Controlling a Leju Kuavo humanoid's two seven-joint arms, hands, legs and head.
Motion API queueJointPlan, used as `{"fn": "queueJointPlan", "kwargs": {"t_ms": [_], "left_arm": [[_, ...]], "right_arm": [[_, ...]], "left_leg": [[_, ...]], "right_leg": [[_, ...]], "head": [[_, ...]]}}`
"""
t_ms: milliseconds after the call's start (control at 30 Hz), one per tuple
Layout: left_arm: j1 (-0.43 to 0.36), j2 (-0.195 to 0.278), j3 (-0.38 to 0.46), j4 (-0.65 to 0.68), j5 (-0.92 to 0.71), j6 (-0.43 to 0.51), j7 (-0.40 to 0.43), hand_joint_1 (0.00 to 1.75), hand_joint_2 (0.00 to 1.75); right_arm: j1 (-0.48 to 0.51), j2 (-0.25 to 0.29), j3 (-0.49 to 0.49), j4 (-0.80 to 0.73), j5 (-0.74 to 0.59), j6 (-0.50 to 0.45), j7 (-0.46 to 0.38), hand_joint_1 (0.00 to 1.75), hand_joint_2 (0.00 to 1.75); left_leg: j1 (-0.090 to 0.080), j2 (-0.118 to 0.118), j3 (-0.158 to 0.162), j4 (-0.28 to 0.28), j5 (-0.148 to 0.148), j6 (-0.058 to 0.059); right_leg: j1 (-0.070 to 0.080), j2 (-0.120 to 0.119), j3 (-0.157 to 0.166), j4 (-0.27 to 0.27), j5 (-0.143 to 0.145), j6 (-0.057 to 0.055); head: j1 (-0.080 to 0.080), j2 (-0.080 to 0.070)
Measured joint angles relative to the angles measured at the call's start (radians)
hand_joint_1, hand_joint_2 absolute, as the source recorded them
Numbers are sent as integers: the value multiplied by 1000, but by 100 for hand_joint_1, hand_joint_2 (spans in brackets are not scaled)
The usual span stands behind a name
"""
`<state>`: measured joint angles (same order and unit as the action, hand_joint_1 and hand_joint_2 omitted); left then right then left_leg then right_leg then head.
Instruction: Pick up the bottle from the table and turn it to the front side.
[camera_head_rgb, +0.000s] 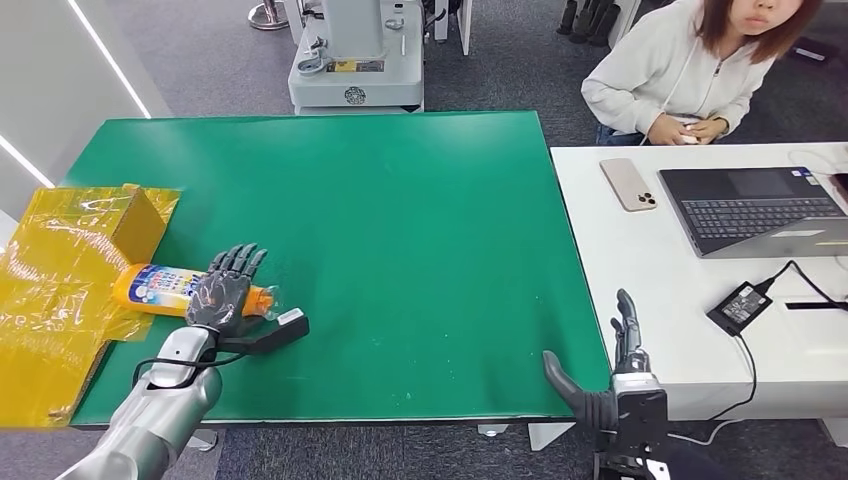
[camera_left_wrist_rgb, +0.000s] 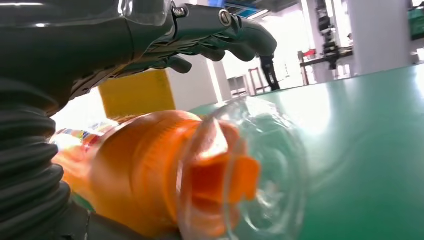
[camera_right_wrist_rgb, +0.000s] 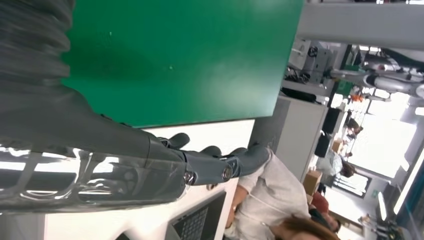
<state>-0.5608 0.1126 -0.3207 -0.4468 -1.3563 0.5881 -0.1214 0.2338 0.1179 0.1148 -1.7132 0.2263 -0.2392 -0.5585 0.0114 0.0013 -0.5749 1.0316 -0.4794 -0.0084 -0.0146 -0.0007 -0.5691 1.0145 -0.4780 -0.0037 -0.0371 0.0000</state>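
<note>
Right hand (camera_head_rgb: 622, 352) hangs open off the table's (camera_head_rgb: 400, 220) front-right corner; my left hand (camera_head_rgb: 222, 288) spreads over the bottle (camera_head_rgb: 160, 288), ungrasped, near its left edge.

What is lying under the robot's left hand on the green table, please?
An orange bottle on its side under the left hand, clear cap toward the table's middle. The hand covers its middle, so contact is unclear.

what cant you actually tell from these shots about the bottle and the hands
- Head view: the left hand covers the middle of the bottle, so whether it grips is unclear.
- Left wrist view: the fingers hover above the bottle; contact underneath is hidden by the hand's cover.
- The label print is too small in the head view and blurred in the left wrist view, so the front side cannot be told.
- Right hand: open at the table edge.
</note>
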Motion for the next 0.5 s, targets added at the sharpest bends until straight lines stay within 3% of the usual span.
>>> {"fn": "queueJointPlan", "kwargs": {"t_ms": [133, 333, 433, 500], "left_arm": [[5, -4, 22, 8, 38, 8, -17, 0, 175], [17, -35, 92, 8, 196, -39, -107, 0, 175], [45, -73, 157, -33, 440, -134, -262, 0, 175], [99, -110, 198, -134, 657, -176, -399, 0, 175]], "right_arm": [[-1, 0, 0, 13, -4, 9, 1, 0, 175], [-1, 0, 0, 27, -2, 18, 8, 0, 175], [0, 0, -1, 34, 4, 25, 8, 0, 175], [1, 0, -5, 40, 4, 29, 3, 0, 175]], "left_leg": [[0, 0, 0, 0, 0, 0], [0, 0, 0, 0, 0, 0], [-1, 0, 0, 0, 0, 0], [-1, 0, 0, 0, 0, 0]], "right_leg": [[0, 0, 0, 0, 0, 0], [0, -1, 0, 0, 0, 0], [-1, 0, 0, 0, 0, 0], [-1, 0, 0, 0, 0, 0]], "head": [[0, 0], [0, 0], [0, 0], [0, 0]]}}
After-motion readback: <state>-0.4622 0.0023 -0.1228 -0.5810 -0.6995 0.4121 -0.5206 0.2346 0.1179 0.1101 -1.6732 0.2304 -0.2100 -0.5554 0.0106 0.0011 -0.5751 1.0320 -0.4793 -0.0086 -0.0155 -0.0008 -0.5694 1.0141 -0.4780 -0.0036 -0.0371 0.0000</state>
